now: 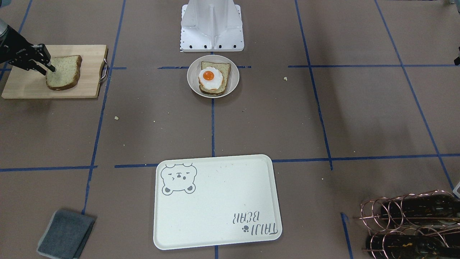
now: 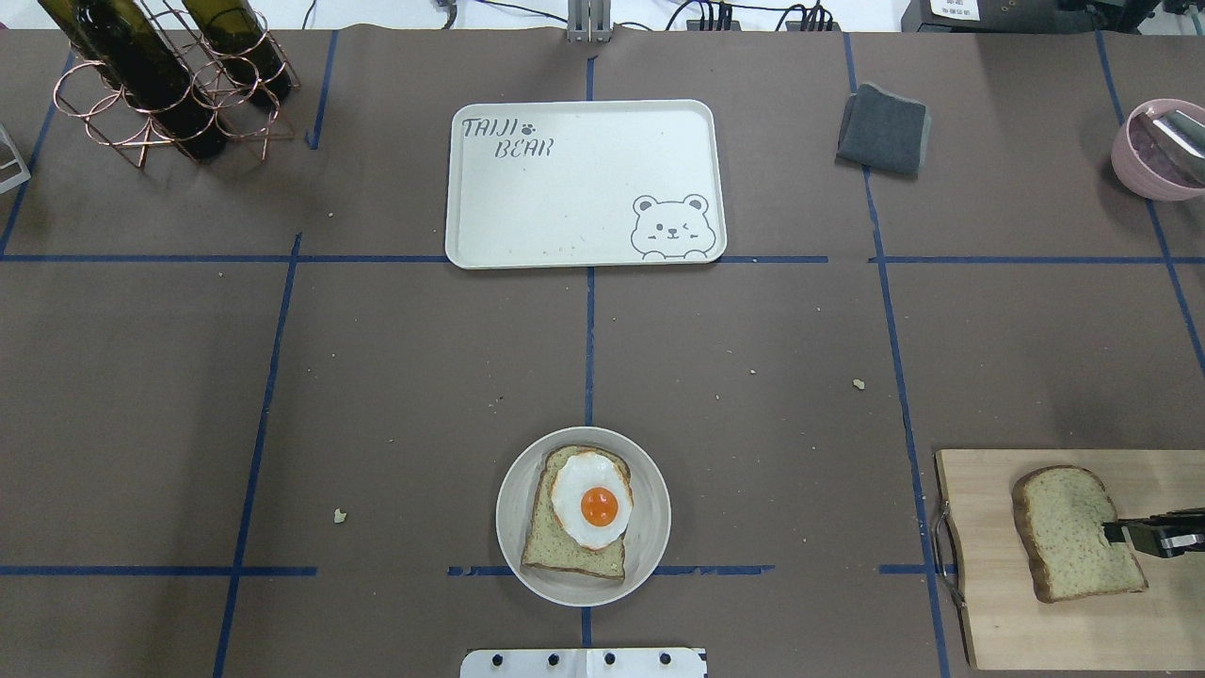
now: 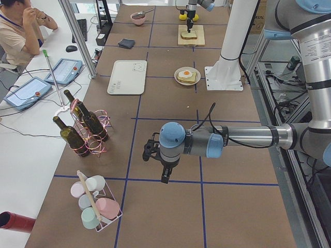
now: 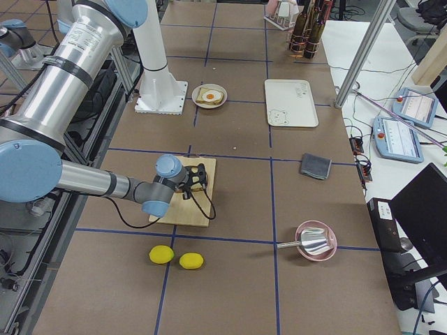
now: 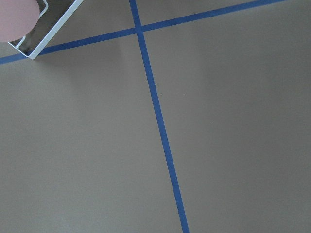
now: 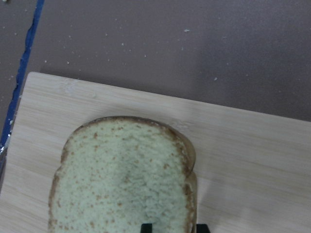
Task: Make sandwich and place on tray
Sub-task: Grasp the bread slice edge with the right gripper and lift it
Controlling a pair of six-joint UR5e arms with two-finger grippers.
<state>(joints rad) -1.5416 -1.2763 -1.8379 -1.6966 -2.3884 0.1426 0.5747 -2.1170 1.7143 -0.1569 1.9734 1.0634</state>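
Note:
One bread slice [image 1: 222,70] lies on a small round plate [image 1: 233,82] with the fried egg [image 1: 209,78] on top; they also show overhead: slice [image 2: 555,541], plate [image 2: 650,546], egg [image 2: 591,499]. The second bread slice [image 1: 66,72] [image 2: 1068,532] [image 6: 121,179] lies on the wooden cutting board [image 1: 86,54] [image 2: 988,612]. My right gripper [image 1: 49,70] [image 2: 1125,535] is closing on this slice's edge. The cream bear tray [image 1: 215,201] [image 2: 584,188] holds nothing. My left gripper [image 3: 164,175] hovers over bare table far from these; it is open.
A folded grey cloth [image 1: 64,233] [image 2: 883,129] lies beside the tray. A copper rack with wine bottles [image 1: 409,223] [image 2: 160,85] stands at a far corner. A pink bowl [image 2: 1158,151], two lemons [image 4: 174,257] and a cup rack [image 3: 95,206] sit at the table's ends.

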